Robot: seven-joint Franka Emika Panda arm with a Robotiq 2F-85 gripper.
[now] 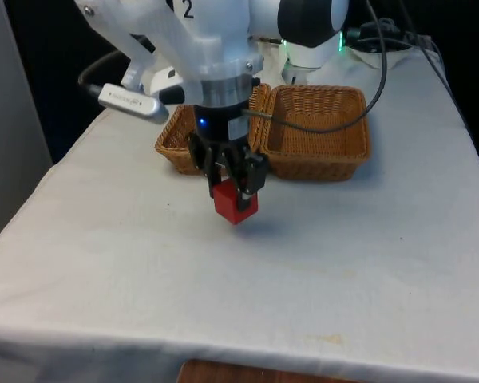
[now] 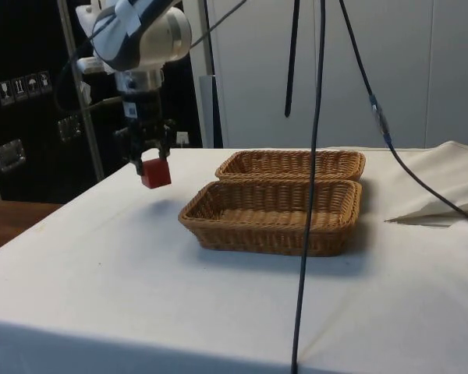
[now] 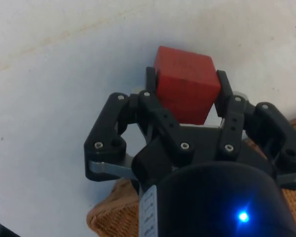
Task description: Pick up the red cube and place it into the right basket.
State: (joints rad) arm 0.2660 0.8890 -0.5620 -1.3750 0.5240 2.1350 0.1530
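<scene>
The red cube (image 1: 235, 204) hangs a little above the white cloth, clamped between the fingers of my black gripper (image 1: 232, 188). In the side view the red cube (image 2: 155, 173) is clear of the table with its shadow below, and the gripper (image 2: 151, 160) holds it from above. In the wrist view the cube (image 3: 186, 84) sits tight between both fingers. The two wicker baskets stand side by side beyond it: one basket (image 1: 318, 132) on the front view's right, the other basket (image 1: 180, 137) on its left, partly hidden by the arm.
A black cable (image 1: 381, 76) droops from the arm over the front view's right basket. In the side view, cables (image 2: 310, 202) hang down in front of the baskets (image 2: 273, 210). A fold of cloth (image 2: 444, 191) lies beside them.
</scene>
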